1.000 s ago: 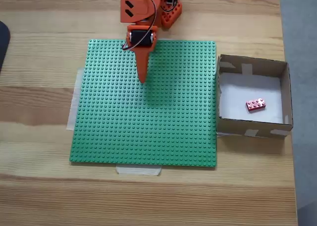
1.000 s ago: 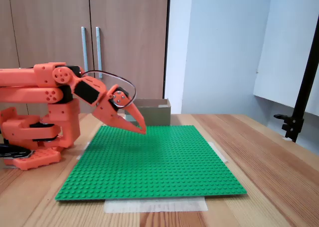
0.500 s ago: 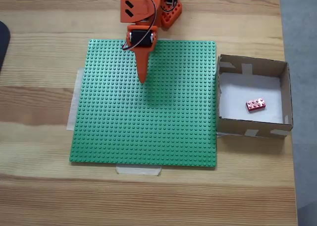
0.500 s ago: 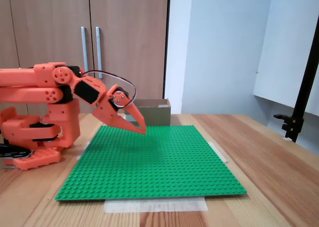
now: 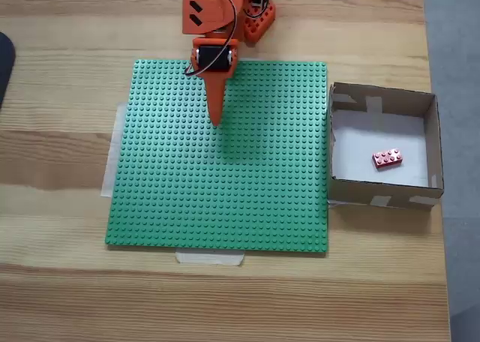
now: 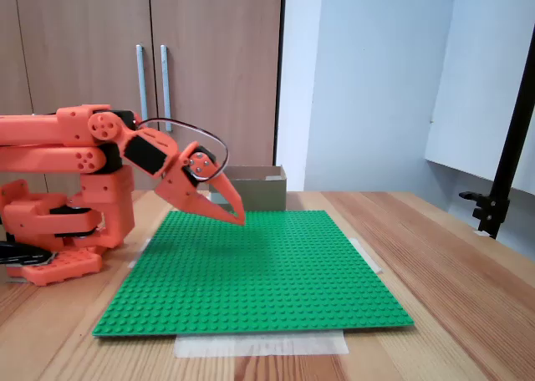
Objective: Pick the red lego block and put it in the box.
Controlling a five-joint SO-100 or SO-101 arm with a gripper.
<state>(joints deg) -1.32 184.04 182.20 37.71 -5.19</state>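
Observation:
The red lego block lies studs up on the white floor of the box, near its right wall. The box stands on the table just right of the green baseplate. From the side it appears as a brown wall behind the arm. My orange gripper hangs shut and empty over the upper part of the baseplate, far left of the box. In the side view its tip points down at the plate's far edge, a little above the studs.
The arm's orange base sits at the table's far edge. Tape strips hold the baseplate down. Wooden table surface surrounds the plate. A black stand rises at the right in the side view, cabinet doors behind.

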